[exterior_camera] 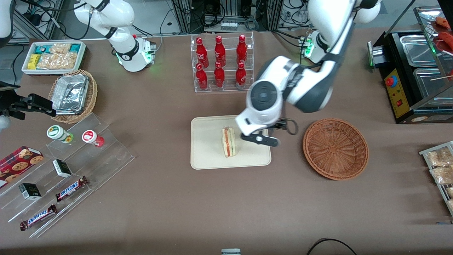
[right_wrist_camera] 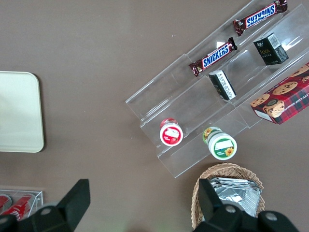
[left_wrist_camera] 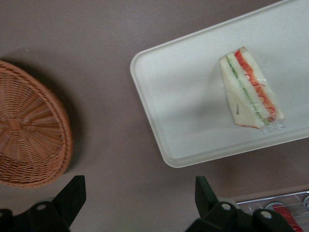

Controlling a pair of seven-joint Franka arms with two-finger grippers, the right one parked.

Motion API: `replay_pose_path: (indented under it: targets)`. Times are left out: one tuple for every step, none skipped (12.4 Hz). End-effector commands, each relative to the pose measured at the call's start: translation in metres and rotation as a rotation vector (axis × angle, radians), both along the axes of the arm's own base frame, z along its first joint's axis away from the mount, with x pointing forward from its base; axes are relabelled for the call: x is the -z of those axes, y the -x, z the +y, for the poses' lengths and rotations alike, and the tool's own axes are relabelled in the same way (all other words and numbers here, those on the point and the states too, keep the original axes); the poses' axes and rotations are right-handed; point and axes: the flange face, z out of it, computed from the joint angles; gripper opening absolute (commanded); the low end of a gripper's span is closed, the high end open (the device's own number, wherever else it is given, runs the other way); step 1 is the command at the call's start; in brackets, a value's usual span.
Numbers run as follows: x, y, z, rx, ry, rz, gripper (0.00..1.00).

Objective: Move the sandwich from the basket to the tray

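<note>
Now the gripper (left_wrist_camera: pixel 140 203) hangs above the edge of the tray (exterior_camera: pixel 208 159) on the side toward the basket (exterior_camera: pixel 335 148), its two dark fingers (left_wrist_camera: pixel 71 195) spread wide with nothing between them, only bare brown table (exterior_camera: pixel 212 205) showing in the gap. It touches nothing. On the tray lies the sandwich (exterior_camera: pixel 229 142), a pale wedge with red and green filling showing along its cut edge, close beside the gripper but clear of it. Look to the basket: it sits empty on the table just beside the tray, toward the working arm's end. Farther from the front camera than the tray stands a clear rack of red bottles (exterior_camera: pixel 221 62). Off toward the parked arm's end sit a tan wicker basket of foil trays (exterior_camera: pixel 72 95) and clear steps (exterior_camera: pixel 70 177) carrying snack bars and small boxes.
</note>
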Motion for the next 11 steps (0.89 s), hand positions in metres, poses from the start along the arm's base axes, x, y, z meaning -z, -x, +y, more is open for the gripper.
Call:
replay_pose_path:
  targets:
    - [-0.023,-0.009,0.047,0.004,0.027,0.008,1.0]
    - [-0.031,-0.015,0.063,-0.006,0.042,0.004,1.0]
    - [-0.039,-0.021,0.079,-0.019,0.063,0.0,1.0]
    - [-0.045,-0.029,0.098,-0.046,0.075,-0.005,1.0]
    - [-0.052,-0.033,0.111,-0.065,0.079,-0.014,1.0]
    - [-0.055,-0.036,0.124,-0.083,0.079,-0.014,1.0]
    - [-0.063,-0.036,0.133,-0.096,0.081,-0.023,1.0]
    - [-0.07,-0.031,0.152,-0.118,0.088,-0.035,1.0]
    - [-0.08,-0.031,0.188,-0.17,0.102,-0.044,1.0]
    - [-0.092,-0.023,0.209,-0.182,0.133,-0.047,1.0]
    - [-0.103,-0.019,0.227,-0.167,0.143,-0.051,1.0]
